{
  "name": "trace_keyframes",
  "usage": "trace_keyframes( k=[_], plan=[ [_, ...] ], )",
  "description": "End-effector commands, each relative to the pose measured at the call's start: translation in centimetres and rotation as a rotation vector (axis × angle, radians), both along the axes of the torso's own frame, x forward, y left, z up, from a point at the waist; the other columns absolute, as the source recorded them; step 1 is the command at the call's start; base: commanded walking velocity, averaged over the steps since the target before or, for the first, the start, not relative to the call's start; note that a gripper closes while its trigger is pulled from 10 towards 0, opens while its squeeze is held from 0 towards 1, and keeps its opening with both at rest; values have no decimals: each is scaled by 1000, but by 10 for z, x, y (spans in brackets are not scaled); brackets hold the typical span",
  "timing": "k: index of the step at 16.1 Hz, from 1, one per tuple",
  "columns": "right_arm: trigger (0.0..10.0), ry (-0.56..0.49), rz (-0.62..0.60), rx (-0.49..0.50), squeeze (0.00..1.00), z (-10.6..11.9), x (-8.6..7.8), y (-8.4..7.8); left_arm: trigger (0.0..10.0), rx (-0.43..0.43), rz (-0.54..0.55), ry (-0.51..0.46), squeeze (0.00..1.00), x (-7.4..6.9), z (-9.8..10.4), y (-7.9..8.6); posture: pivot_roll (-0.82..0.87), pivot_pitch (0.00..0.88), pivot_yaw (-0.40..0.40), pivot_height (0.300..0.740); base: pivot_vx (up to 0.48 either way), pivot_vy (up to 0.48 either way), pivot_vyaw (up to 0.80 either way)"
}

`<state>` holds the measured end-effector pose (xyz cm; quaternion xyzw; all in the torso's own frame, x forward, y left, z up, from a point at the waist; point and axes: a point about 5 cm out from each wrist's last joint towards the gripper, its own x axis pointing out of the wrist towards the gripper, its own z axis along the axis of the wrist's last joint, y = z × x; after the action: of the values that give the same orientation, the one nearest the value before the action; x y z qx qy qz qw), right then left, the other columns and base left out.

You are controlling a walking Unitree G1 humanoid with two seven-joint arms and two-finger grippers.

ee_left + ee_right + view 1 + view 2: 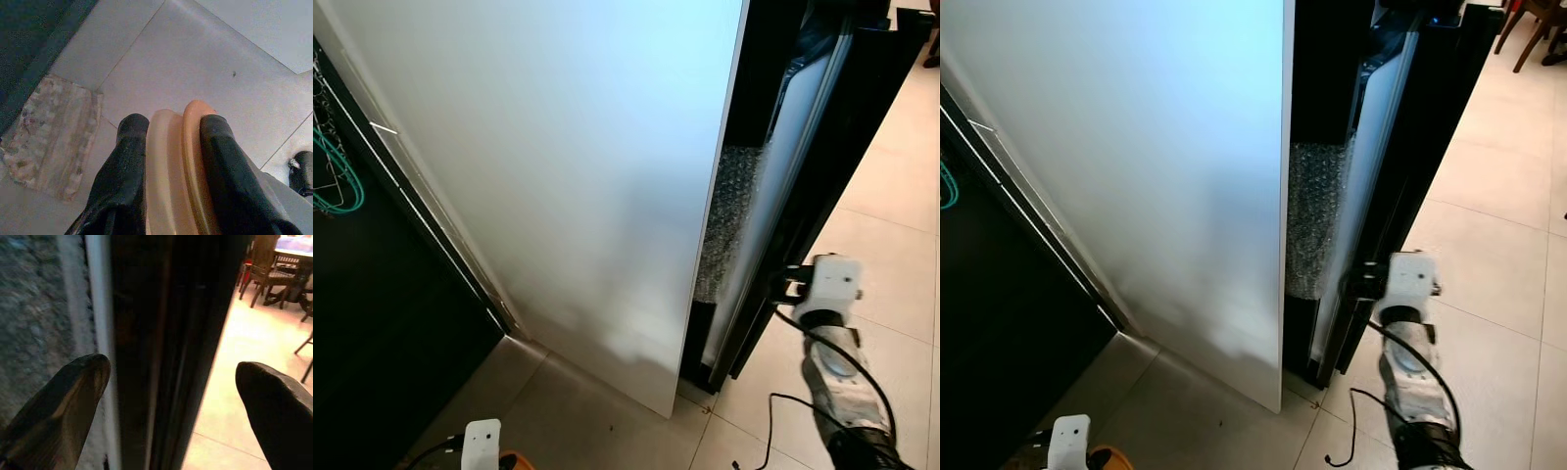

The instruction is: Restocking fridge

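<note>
The fridge's white side panel (558, 176) takes up the middle, and its black door (847, 137) stands ajar to the right. Bubble wrap (729, 215) shows in the gap. My right gripper (171, 382) is open at the door's upright edge (161, 333), one finger (58, 401) on the inner side and the other on the outer side. The right arm (832, 362) reaches up to it from below. Well above the floor, my left gripper (171, 122) is shut on a rounded orange and peach item (176, 166).
A dark unit (382, 323) with a green wire loop (337, 186) stands at the left. Pale tiled floor (1498, 196) stretches to the right, with wooden chairs (1528, 24) far off. A patterned mat (54, 132) lies on the floor under the left arm. A loose black cable (1342, 431) hangs from the right arm.
</note>
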<state>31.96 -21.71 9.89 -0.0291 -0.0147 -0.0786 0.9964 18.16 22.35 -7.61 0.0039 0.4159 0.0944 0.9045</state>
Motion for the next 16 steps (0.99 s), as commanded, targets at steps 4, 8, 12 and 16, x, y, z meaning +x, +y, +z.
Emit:
trace_keyframes(
  k=[4,8,12,16],
  plan=[
    [10000,-59,13,-18,0,26,20,2,10000,-15,-19,40,0,-7,-6,-7,-90,38,63,740,0,0,0],
    [10000,-89,20,-47,0,45,37,-1,10000,-17,-19,41,0,-8,-6,-8,-88,47,58,740,0,0,0],
    [10000,-119,-52,-51,0,51,36,-12,10000,-17,-16,44,0,-10,-7,-8,-90,59,56,740,0,0,0],
    [10000,-94,-169,-49,0,32,16,-31,10000,-15,-17,48,0,-12,-8,-8,-99,64,53,740,0,0,0]
  ],
)
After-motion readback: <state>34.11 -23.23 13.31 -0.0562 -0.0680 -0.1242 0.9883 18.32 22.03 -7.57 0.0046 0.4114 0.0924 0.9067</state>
